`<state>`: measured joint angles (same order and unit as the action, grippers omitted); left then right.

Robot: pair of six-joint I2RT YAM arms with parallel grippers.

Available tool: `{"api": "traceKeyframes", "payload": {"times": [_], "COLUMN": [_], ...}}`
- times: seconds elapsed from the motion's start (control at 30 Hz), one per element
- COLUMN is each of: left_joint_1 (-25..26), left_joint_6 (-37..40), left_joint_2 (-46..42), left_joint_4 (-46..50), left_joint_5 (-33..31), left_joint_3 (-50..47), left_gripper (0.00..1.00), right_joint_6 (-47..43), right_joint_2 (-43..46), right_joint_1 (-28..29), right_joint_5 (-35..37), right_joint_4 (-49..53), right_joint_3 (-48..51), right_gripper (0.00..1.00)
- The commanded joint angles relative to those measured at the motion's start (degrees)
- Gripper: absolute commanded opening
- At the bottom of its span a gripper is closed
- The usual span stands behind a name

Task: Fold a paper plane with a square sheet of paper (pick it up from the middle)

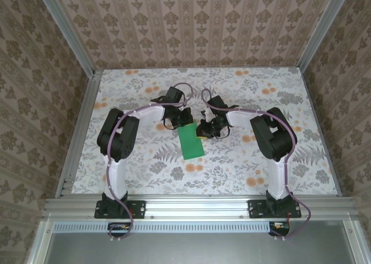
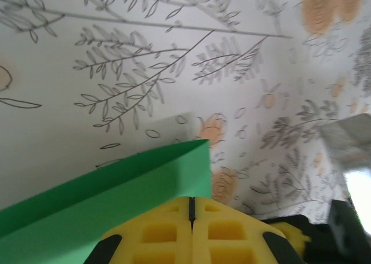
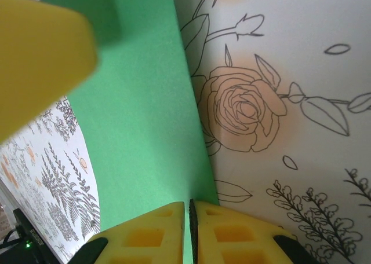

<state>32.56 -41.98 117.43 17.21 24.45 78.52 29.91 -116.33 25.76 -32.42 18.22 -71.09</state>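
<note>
Top external view: on the flower-printed table [image 1: 243, 177] the left arm [image 1: 119, 139] bends in from the left, and the left gripper [image 1: 185, 122] is down at the far edge of the green sheet of paper [image 1: 191, 143]. The sheet lies near the middle of the table, folded into a rectangle that lies at a slight slant. Just to its right, the right gripper [image 1: 206, 131] meets the sheet's long right edge, with the right arm [image 1: 272, 136] curving away to the right.

Left wrist view: the left gripper [image 2: 191, 203] has its yellow fingers [image 2: 156, 235] pressed together, with only a thin dark seam between them. The folded sheet [image 2: 104, 206] slants across the lower left and overlaps the left finger. I cannot tell whether any paper is caught in the seam.

Right wrist view: the sheet [image 3: 145, 119] runs up the left half. The right gripper [image 3: 188, 209] is at its right edge, and green shows in the slim gap between the yellow fingers [image 3: 243, 235]. A blurred yellow block [image 3: 35, 61] sits over the sheet at upper left.
</note>
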Motion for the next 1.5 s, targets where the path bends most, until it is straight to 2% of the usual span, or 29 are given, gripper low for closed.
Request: {"api": "traceKeyframes", "payload": {"times": [0.0, 0.2, 0.33, 0.6, 0.93, 1.47], "left_joint_1": [0.23, 0.23, 0.14, 0.31, 0.32, 0.11], "left_joint_6": [1.06, 0.89, 0.91, -0.17, -0.51, -1.79], "left_joint_2": [1.33, 2.80, 3.10, 3.31, 3.25, 3.59], "left_joint_4": [0.65, 0.61, 2.88, 2.47, 2.16, 2.21], "left_joint_5": [1.52, 1.89, -1.02, -3.26, -4.38, -6.60], "left_joint_3": [1.44, 1.66, 1.39, -2.27, -4.21, -4.86], "left_gripper": [0.00, 0.00, 0.00, 0.00, 0.00, 0.00], "right_joint_6": [-0.78, -1.04, -1.72, -3.51, -2.76, -3.79], "right_joint_2": [-2.04, -2.24, -1.64, 2.90, 0.08, 6.26], "right_joint_1": [0.35, 0.35, 0.26, 0.43, 1.75, 1.75], "right_joint_5": [0.34, 0.16, -0.12, -5.30, -2.36, -1.49], "right_joint_4": [2.24, 2.34, 3.26, 4.41, 5.91, 7.99], "right_joint_3": [-0.13, -0.19, -0.19, -0.25, -2.79, 9.19], "right_gripper": [0.13, 0.13, 0.13, 0.14, 0.14, 0.14]}}
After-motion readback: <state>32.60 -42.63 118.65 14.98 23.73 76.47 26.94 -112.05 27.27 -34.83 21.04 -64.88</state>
